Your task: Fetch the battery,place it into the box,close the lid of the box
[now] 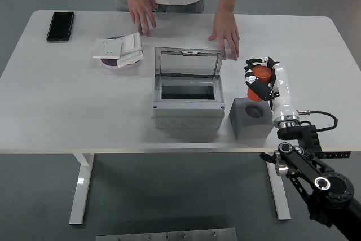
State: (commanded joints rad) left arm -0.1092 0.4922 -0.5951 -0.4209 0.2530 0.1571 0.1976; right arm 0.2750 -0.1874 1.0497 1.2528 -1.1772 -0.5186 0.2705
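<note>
A grey floor runs under a long white table (67, 111) with rounded corners, and a person stands at its far side, both hands resting flat on the tabletop, one (141, 12) near the middle and the other (227, 32) just behind the box, as though keeping clear while watching.

At the centre sits a grey plastic junction box (186, 105) with its clear hinged lid (189, 64) standing upright at the back, so the dark rectangular opening lies exposed and ready to receive something. Just beside the box, at its right, a dark grey foam block (251, 118) shows an empty round socket in its top, which I take for the holder that the battery came out of.

The robot's right hand (259, 81) is closed around the orange cylindrical battery (260, 75), black fingers wrapped about its body, holding it in the air above and slightly behind the block. The grasp looks firm enough for the carry leftward to the opening. The left arm is nowhere in sight.

Far off to the left, a black phone (60, 25) lies flat, and a white wall socket plate (118, 48) rests on a small purple dish (115, 65), well out of the working path.
</note>
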